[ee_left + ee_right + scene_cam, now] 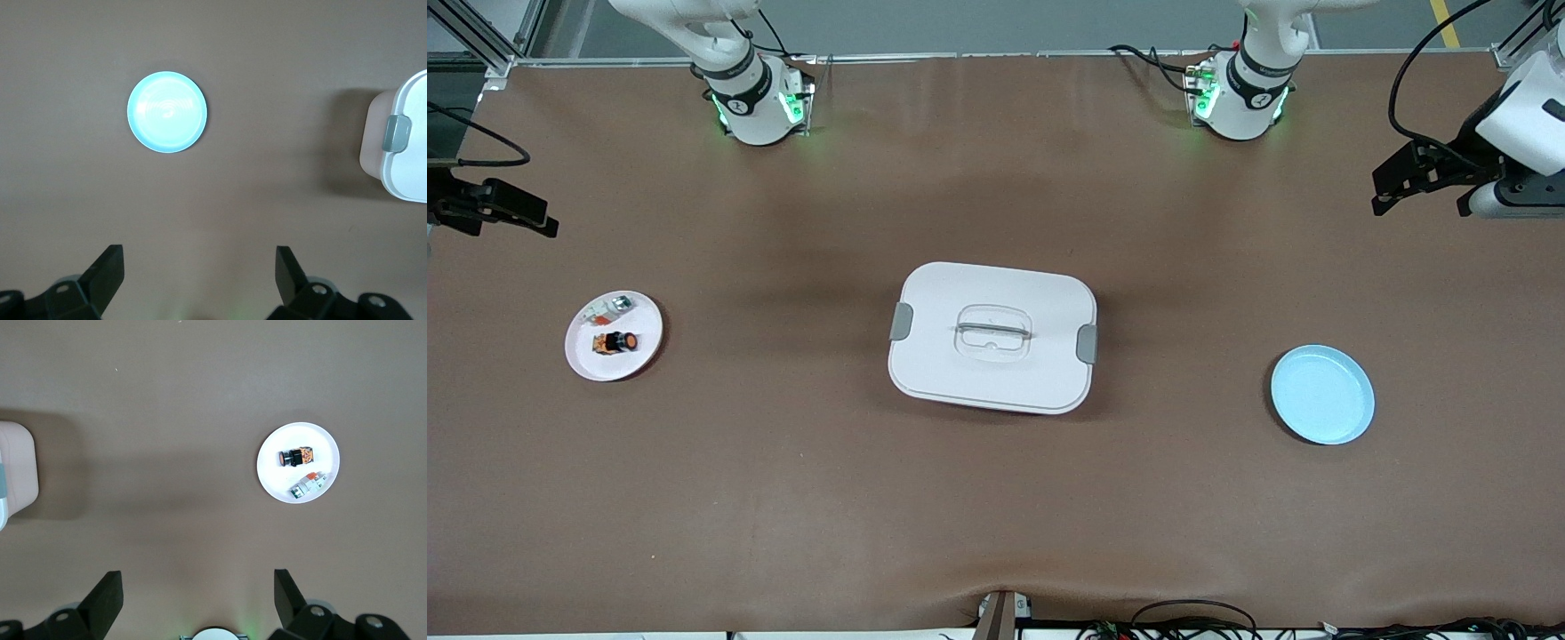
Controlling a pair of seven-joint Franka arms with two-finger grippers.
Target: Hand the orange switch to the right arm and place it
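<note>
The orange switch [617,341] is lying on its side on the white plate [647,348] at mid-left of the front frame, beside a small white-and-silver part [613,308]. Both hands, left hand [199,275] and right hand [197,597], are hanging released over bare worktop [996,498], waiting

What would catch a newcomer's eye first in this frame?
The big white lidded container sits mid-table. A white plate toward the right arm's end holds the orange switch and a small white-and-silver part; an empty light blue plate lies toward the left arm's end. Both arms wait high with open grippers: the right gripper above the table near the white plate, the left gripper near the blue one.
</note>
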